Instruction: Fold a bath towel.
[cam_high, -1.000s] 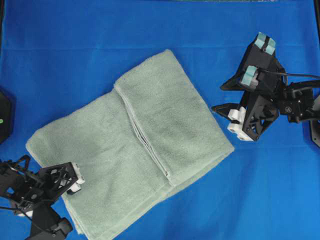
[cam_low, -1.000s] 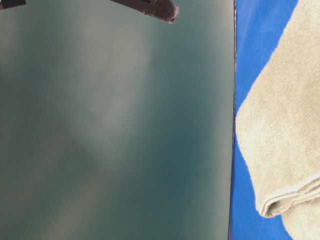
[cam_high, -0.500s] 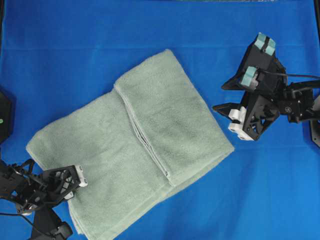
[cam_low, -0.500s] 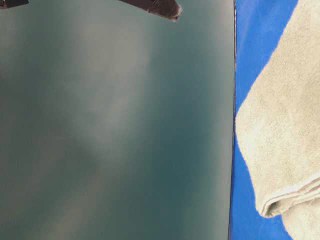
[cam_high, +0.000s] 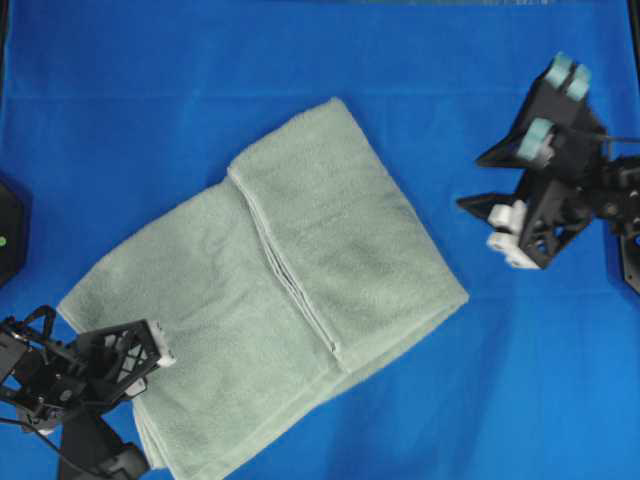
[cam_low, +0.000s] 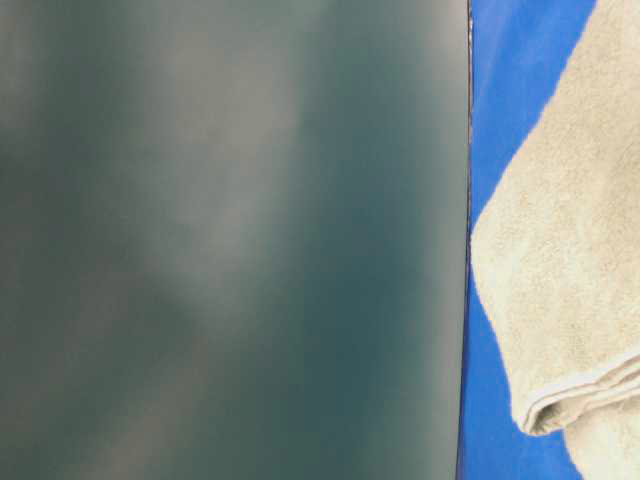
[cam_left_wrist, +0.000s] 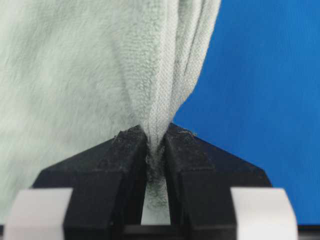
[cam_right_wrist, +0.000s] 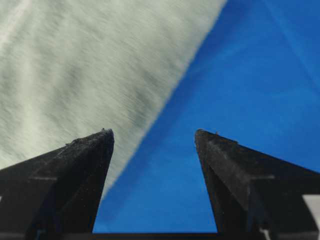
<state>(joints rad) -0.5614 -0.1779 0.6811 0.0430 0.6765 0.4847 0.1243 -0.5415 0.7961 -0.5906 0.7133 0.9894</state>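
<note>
Across the desk one bright blue cloth (cam_high: 150, 110) is being spread smooth, and on its middle one bath towel (cam_high: 300, 270) is being displayed: fuzzy sage-green terry, folded into a slanted rectangle with thin hemmed edges. Its lower left corner is being pinched by the left gripper (cam_left_wrist: 156, 150), clamped together on the layers. The right gripper (cam_right_wrist: 154, 137) is being held apart, beside the towel's right edge, untouching.

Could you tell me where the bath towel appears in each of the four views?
Overhead: bath towel lies mid-frame, diagonally.
Table-level: right edge, folded end low.
Left wrist: upper left, an edge pinched in the left gripper.
Right wrist: upper left, blurred.
Shared landmark: the blue cloth beneath it.
</note>
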